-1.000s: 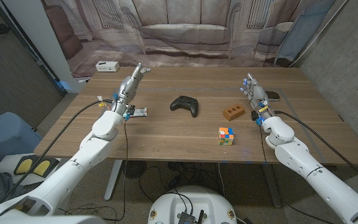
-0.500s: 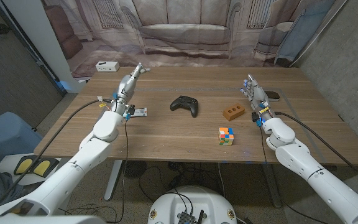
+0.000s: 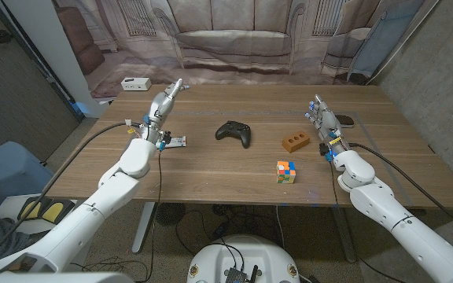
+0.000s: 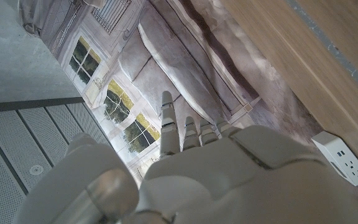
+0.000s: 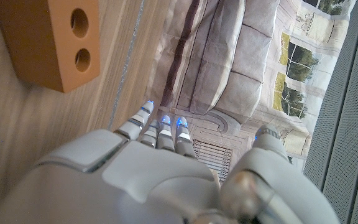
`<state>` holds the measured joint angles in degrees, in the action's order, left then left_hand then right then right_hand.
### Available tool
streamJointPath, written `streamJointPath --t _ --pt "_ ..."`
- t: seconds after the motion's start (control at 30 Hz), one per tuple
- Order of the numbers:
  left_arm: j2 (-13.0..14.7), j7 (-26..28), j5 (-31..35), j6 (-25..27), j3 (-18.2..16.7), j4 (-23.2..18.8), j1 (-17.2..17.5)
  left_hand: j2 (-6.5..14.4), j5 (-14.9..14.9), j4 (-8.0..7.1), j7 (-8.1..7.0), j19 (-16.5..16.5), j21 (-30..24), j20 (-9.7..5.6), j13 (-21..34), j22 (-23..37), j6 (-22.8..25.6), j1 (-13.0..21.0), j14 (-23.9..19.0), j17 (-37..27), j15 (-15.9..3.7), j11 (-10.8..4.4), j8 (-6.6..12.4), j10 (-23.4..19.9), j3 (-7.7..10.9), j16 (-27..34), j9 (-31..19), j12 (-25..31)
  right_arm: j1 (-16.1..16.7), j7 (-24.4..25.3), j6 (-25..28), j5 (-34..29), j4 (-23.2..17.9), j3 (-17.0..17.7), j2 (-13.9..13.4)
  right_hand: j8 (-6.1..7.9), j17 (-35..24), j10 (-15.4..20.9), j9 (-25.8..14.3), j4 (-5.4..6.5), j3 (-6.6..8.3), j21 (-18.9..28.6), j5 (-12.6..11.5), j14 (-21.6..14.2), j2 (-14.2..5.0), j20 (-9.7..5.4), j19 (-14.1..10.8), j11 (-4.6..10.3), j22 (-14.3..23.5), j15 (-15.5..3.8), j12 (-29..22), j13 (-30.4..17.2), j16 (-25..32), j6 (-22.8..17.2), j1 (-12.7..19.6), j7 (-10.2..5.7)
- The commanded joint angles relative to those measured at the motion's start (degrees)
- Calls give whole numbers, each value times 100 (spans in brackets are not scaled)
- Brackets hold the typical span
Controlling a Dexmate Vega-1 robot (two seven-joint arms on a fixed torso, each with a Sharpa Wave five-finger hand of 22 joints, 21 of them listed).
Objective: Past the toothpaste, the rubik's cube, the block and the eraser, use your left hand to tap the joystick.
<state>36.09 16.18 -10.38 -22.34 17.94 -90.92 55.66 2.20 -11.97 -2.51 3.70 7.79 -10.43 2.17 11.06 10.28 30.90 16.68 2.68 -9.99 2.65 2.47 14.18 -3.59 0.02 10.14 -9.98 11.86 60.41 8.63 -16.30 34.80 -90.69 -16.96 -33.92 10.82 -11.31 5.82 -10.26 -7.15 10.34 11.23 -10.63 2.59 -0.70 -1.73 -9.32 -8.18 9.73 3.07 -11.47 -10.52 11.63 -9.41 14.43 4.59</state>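
Left hand (image 3: pixel 163 104), fingers extended and empty, raised above the wooden surface (image 3: pixel 211 169), well left of the black game controller (image 3: pixel 233 133); right hand (image 3: pixel 325 122) likewise spread.

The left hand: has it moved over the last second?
Yes, slightly: the left hand has crept up.

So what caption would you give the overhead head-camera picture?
Left robot hand raised, open, well short of the black joystick mid-table; block and rubik's cube nearby.
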Motion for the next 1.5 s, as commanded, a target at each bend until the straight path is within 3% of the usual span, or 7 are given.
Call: streamJointPath --t 0.03,0.37,0.87,1.5 --pt "135 484 784 534 81 -327 -15 37 9 22 25 50 -64 -16 19 7 68 15 33 -27 -15 33 -21 -63 -17 41 -22 33 150 65 -49 -33 -113 67 -48 29 -33 -9 -32 -10 36 -2 0 0 -70 23 -12 25 15 23 8 -34 -10 -47 13 5" --pt "190 659 1243 947 233 -506 -130 46 15 38 130 -68 -110 -194 16 2 265 21 -56 -24 30 169 -22 -139 -25 72 -27 64 165 4 -88 -17 -121 102 -78 27 -33 -17 -32 -12 36 -2 0 2 -75 20 -15 9 15 24 11 -34 -11 -47 16 5" --pt "378 478 1571 1627 468 -855 -322 58 19 52 162 -69 -103 -150 14 -2 392 29 -73 -23 -11 111 -35 -145 -29 69 -31 64 175 -89 -298 -31 -58 177 -82 32 -31 37 -31 -22 25 41 2 -100 -68 -70 -152 92 13 -54 -8 -32 24 -75 19 39" --pt "499 484 2216 2569 794 -1259 -567 70 21 60 179 -52 -91 -105 12 -3 498 28 -67 -23 -34 85 -57 -136 -35 59 -34 59 234 -143 -339 72 -8 205 -50 25 -33 25 -30 -23 18 23 2 -102 -71 -42 -139 51 12 -17 2 -31 19 -71 18 53"
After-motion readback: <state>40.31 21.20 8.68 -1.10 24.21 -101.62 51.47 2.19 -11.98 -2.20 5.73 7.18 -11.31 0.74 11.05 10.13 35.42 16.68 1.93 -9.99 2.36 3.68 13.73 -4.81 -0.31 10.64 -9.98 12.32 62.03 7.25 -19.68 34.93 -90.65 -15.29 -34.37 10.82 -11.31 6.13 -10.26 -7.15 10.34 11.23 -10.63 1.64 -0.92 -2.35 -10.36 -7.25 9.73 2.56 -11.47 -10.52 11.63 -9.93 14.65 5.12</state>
